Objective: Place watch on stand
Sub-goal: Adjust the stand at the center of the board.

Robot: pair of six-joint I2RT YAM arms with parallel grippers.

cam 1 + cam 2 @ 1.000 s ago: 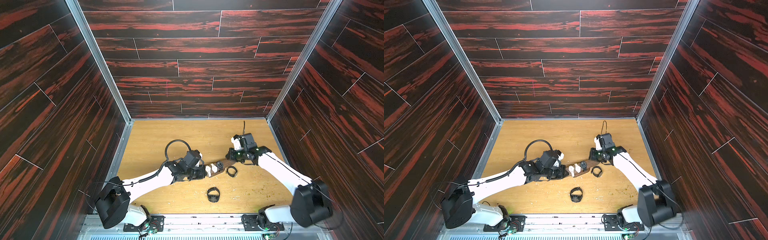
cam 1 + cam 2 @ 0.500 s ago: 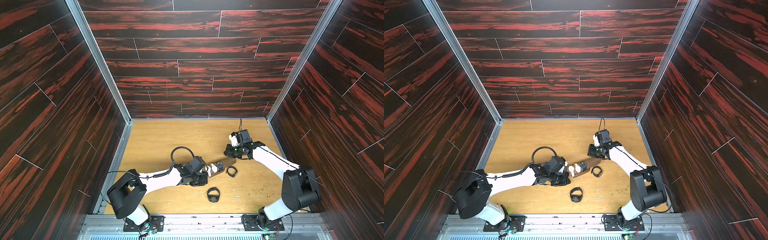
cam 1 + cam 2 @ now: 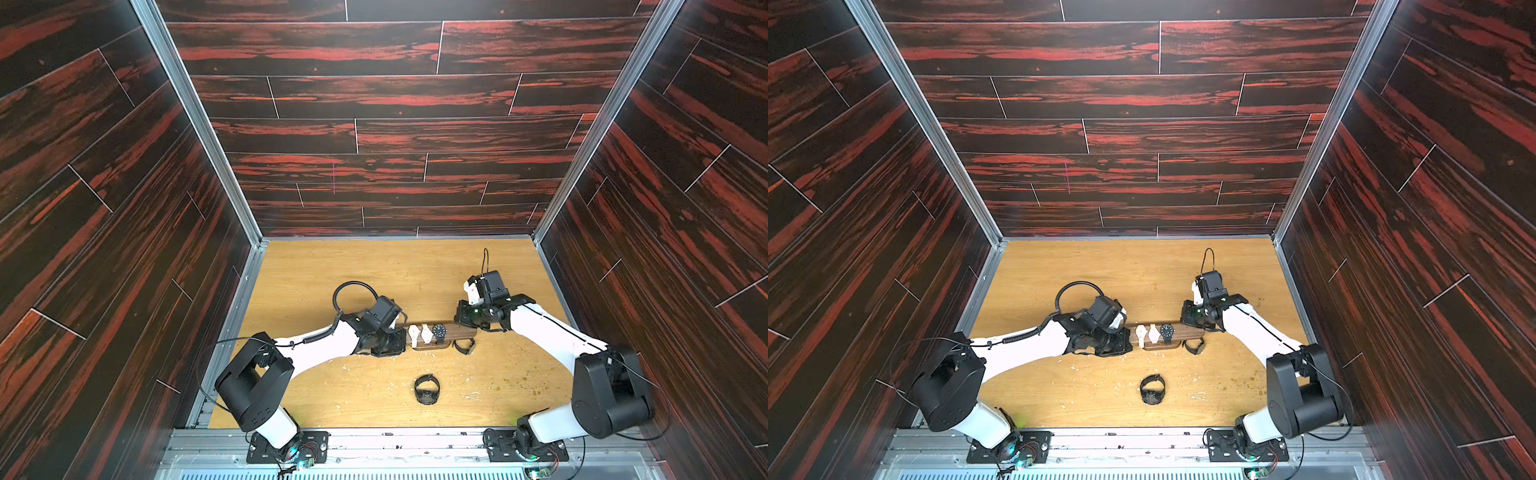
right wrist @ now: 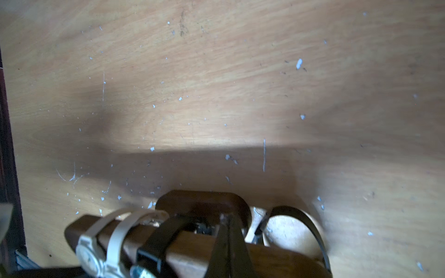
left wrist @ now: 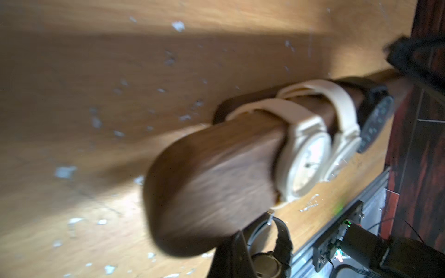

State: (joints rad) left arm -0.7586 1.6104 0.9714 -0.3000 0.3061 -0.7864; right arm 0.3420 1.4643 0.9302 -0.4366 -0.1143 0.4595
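Nearest the robot, a black wristwatch [image 3: 427, 389] with its strap closed into a ring lies flat on the light wooden tabletop [image 3: 353, 266], well clear of both arms. Next back is the stand [image 3: 459, 332], a long dark-brown wooden bar with rounded ends on a small wooden base. It's already carrying two cream watches [image 3: 414, 332] side by side and one dark-faced watch [image 3: 439, 331] on a black strap. Just beside the bar's right end a second loose one, a dark-strapped watch [image 3: 464, 345], sits on the table. The left gripper [image 5: 234, 243] is at the bar's left end with its fingers pressed together on nothing. The right gripper [image 4: 228, 221] is over the right end, also pinched closed and empty, and I can't tell if either one actually touches the wood. Beyond them there's only bare table up to the back wall. So three are hung, two are waiting, and nobody has a watch, which reads as the gap between placements, with the next pick about to start. That calls for a gripper to spread its fingers, drop onto a loose strap and grip it so the loop stays open. Then it has to carry the ring to a free end of the bar and thread it on squarely, without nudging the ones already seated.
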